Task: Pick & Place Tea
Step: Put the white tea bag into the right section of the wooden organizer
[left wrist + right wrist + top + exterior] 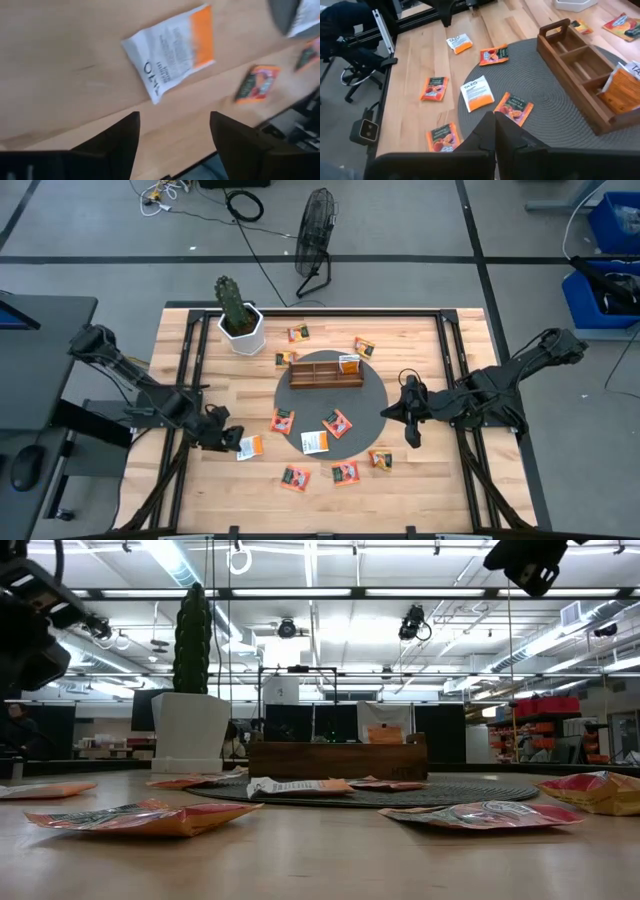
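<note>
Several small tea sachets lie flat on the wooden table [200, 490] and on the round grey mat [372, 402]. One orange sachet [348, 363] stands in the wooden tray [320, 374] on the mat. My left gripper [232, 440] hovers open near the table's left front, just short of a white-and-orange sachet [172, 47] that lies flat on the wood. Its fingers [120, 142] touch nothing. My right gripper [495, 125] is shut and empty above the mat's right edge, pointing down toward an orange sachet [513, 107].
A white pot with a cactus [240, 325] stands at the table's far left. More sachets lie near the front edge [295, 477] and beyond the tray [298, 333]. Black frame rails [452, 350] run along the table's sides.
</note>
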Controlling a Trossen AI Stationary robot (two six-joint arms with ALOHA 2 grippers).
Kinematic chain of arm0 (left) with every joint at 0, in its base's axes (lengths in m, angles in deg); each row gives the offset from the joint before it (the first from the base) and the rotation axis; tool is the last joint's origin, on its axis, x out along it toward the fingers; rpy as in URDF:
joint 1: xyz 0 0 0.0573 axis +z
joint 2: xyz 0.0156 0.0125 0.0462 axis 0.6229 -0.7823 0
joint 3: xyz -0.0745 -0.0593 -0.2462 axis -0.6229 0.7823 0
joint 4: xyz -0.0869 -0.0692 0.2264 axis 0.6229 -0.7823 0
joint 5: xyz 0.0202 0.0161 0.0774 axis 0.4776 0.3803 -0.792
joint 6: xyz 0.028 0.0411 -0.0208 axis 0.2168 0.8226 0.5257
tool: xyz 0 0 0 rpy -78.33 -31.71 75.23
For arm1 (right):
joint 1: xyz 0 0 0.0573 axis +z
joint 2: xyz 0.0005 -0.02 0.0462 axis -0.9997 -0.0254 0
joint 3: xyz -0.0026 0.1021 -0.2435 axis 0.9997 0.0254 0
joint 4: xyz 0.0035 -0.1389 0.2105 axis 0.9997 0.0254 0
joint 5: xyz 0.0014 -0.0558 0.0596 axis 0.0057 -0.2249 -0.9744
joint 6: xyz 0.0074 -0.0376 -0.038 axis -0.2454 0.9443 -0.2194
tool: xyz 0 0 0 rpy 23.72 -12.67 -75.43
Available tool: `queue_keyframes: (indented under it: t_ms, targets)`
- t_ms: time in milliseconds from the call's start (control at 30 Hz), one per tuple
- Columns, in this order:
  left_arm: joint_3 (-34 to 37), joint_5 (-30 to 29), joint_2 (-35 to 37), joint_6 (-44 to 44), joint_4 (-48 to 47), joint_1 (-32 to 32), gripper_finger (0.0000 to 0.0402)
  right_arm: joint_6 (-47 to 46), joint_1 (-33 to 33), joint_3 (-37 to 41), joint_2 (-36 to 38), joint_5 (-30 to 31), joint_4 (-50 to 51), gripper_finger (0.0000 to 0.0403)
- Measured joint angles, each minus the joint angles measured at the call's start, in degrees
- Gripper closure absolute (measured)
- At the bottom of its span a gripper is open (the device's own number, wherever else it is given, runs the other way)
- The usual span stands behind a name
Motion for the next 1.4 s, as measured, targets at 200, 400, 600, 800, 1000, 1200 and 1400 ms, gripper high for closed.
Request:
queue_keyframes:
  t_ms: [200,400,600,800,1000,1200,1400]
  targets:
    - [0.0,-1.63,-7.79,-1.4,4.24,-1.79,0.0154,0.04,0.0,0.0,-0.01,0.02,0.89,0.0403]
    - [-0.02,-2.79,-15.03,-1.61,11.28,-1.82,0.0163,0.04,0.0,0.0,-0.02,-0.01,1.02,0.0403]
    - [-0.14,-2.35,-19.29,-1.34,16.86,-1.82,0.0186,0.02,0.0,0.0,-0.02,-0.17,1.02,0.0403]
    - [-0.15,-2.28,-19.43,-0.33,17.13,-2.03,0.0216,0.03,0.0,0.0,-0.02,-0.17,1.09,0.0403]
    - [-0.15,-2.64,-19.43,0.42,16.83,-2.1,0.0245,-0.12,0.0,0.0,-0.02,-0.19,1.45,0.0403]
    - [-0.13,-3.83,-19.43,2.23,16.39,-2.1,0.0288,-0.3,-0.02,0.0,-0.02,-0.2,1.44,0.0403]
    - [-0.13,-7.28,-19.43,2.57,15.11,-2.1,0.0368,-0.92,-0.02,0.0,-0.02,-0.22,1.44,0.0403]
